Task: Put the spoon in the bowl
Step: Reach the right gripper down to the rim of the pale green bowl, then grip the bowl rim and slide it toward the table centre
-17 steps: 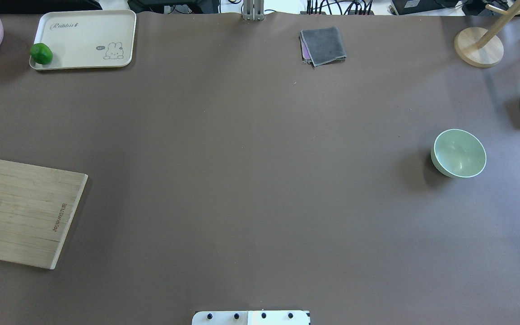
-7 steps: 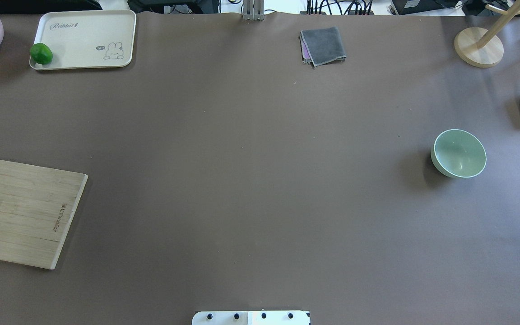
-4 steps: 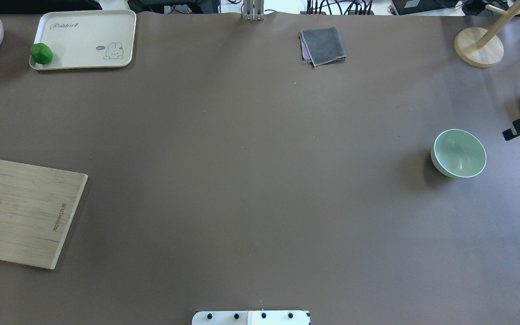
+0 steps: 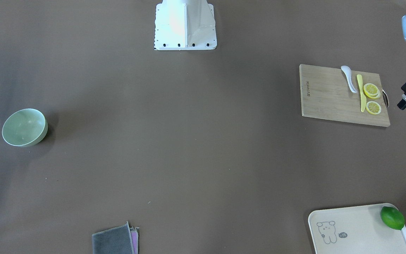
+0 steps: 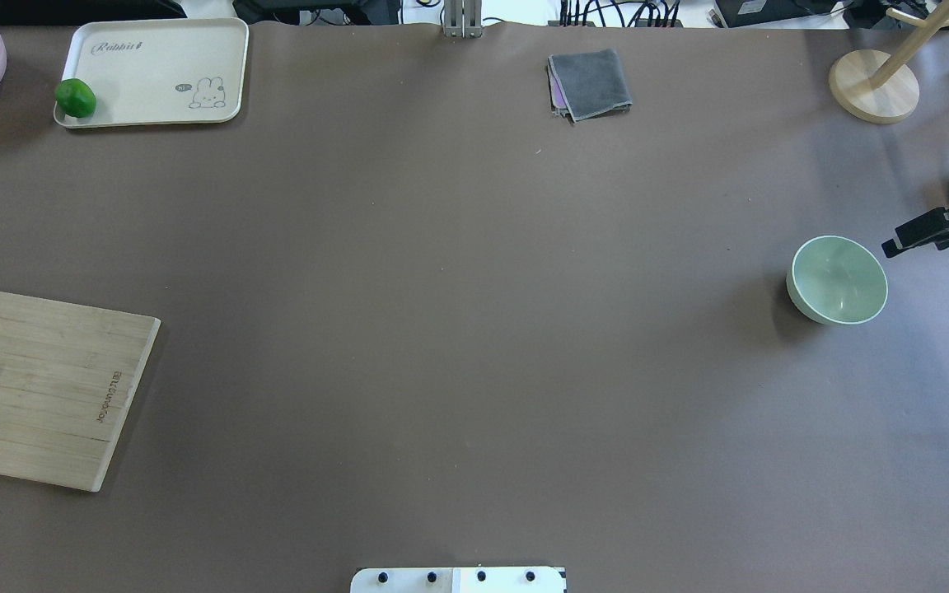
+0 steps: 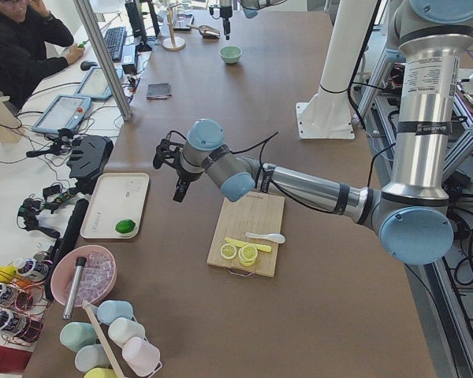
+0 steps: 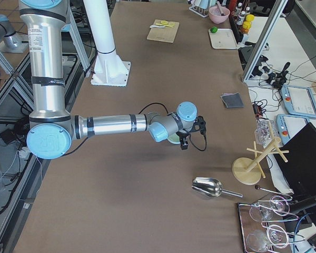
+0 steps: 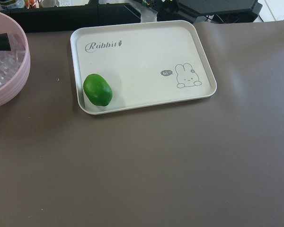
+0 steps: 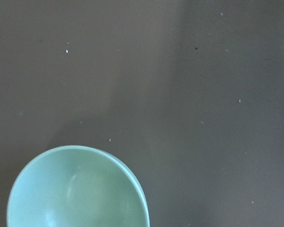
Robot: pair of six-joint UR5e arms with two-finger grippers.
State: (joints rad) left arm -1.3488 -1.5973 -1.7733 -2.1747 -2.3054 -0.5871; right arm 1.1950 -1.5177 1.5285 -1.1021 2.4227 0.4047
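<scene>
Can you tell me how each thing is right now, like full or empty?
Bowl: upright, empty.
Spoon: lying on the cutting board, unheld.
Knife: flat beside the spoon.
Lemon slices: cut, on the cutting board.
Tray: holding one lime.
Cloth: folded.
Right gripper: near the bowl, jaws open.
Left gripper: near the cutting board, jaws open.

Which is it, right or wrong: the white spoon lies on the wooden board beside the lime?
Wrong in one point: the spoon lies on the board beside the yellow knife, not the lime, which sits on the tray. The front-facing view shows it.
</scene>
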